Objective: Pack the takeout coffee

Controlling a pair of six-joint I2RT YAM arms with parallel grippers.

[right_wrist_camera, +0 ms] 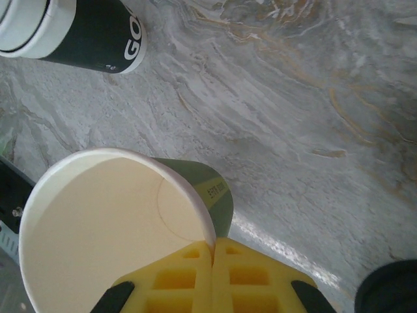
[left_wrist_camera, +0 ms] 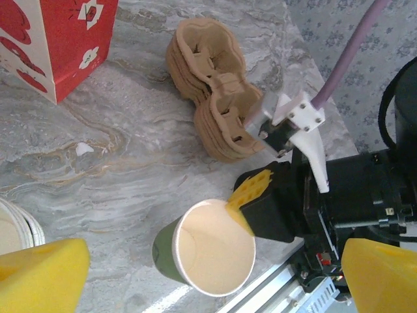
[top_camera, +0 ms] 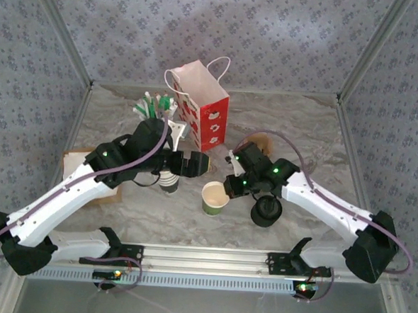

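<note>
So the right pincer (right_wrist_camera: 213, 253) is clamped shut. Its yellow ribbed fingertips (right_wrist_camera: 254, 280) are pressed together on the rim of the takeout coffee cup (right_wrist_camera: 98, 222), a small round paper cup with dark green sides and a cream inside, its mouth open to the camera. The cup wall runs straight into the seam between the two pads, so it's a pinch on the wall at the side nearest the right arm. I can't tell whether the cup's base is actually resting on the grey marbled bench (right_wrist_camera: 293, 98) or sits a touch above it, and it looks slightly tilted from the left wrist view. From the top camera the cup is around the middle of the bench, a bit toward the front, in front of the red and white paper bag with handles (top_camera: 204, 114). It has the stack of striped paper cups (top_camera: 168, 182) on its left and the squat pile of black plastic lids (top_camera: 266, 211) just to its right. The left pincer (top_camera: 194, 163) is spread as wide as it goes and has nothing in it. In its own wrist view the yellow tips sit at the two bottom corners with the cup's mouth showing between them, not touching either one. In the top view it's just above the stacked cups and up-left of the green cup. The pile of brown moulded pulp cup carriers (left_wrist_camera: 215, 98) lies on the bench beyond the right pincer, well apart from the bag.
</note>
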